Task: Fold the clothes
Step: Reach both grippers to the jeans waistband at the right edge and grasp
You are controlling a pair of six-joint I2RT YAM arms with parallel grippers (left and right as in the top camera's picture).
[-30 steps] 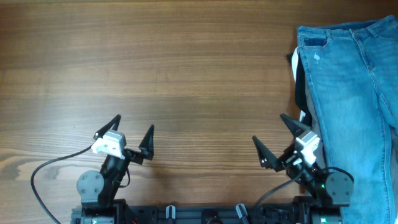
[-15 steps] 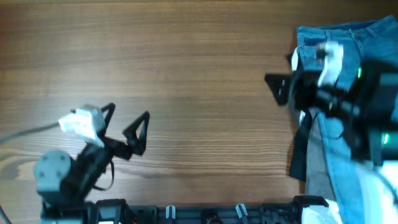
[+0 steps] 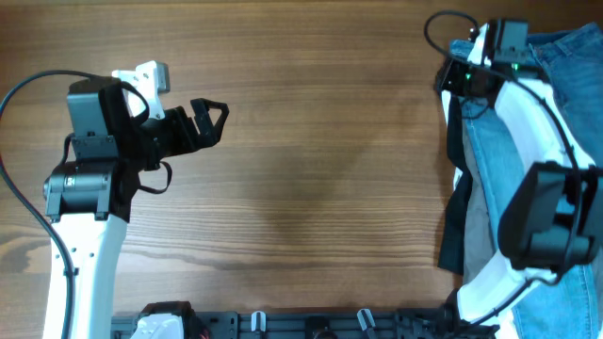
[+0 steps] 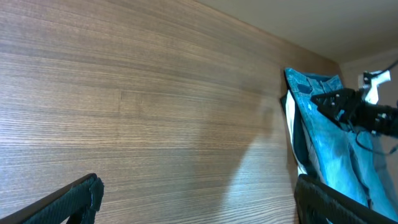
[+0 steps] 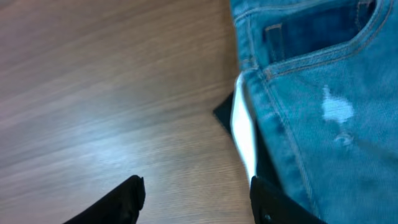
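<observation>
From overhead, the jeans [image 3: 490,160] lie flat along the right edge of the wooden table [image 3: 320,141], running off that side of the view, with a dark strip showing along their left edge; whether it is lining or other cloth I cannot tell. The right gripper [image 3: 459,87] hangs over the upper left corner of the denim, probably because that corner is the natural place to catch before a fold. The left gripper [image 3: 215,121] is well apart from the cloth over bare wood, pointing across toward it, likely held ready with nothing to do so far. The left wrist view looks along the table. Its own two fingers [image 4: 78,196] sit at opposite bottom corners with only wood between them, so this pincer is spread wide and empty. The jeans appear at the far right with the other arm above them, and a pale wall rises beyond the table's far edge. The right wrist view looks down on the waistband corner, a stitched seam and a small white worn spot [image 5: 339,111], with a white strip [image 5: 244,134] edging the dark layer beneath. Its fingers are also spread and clear of the denim, one over wood and one beside the cloth's edge, so nothing is pinched yet. The tabletop is smooth, warm-brown wood grain with a soft sheen.
</observation>
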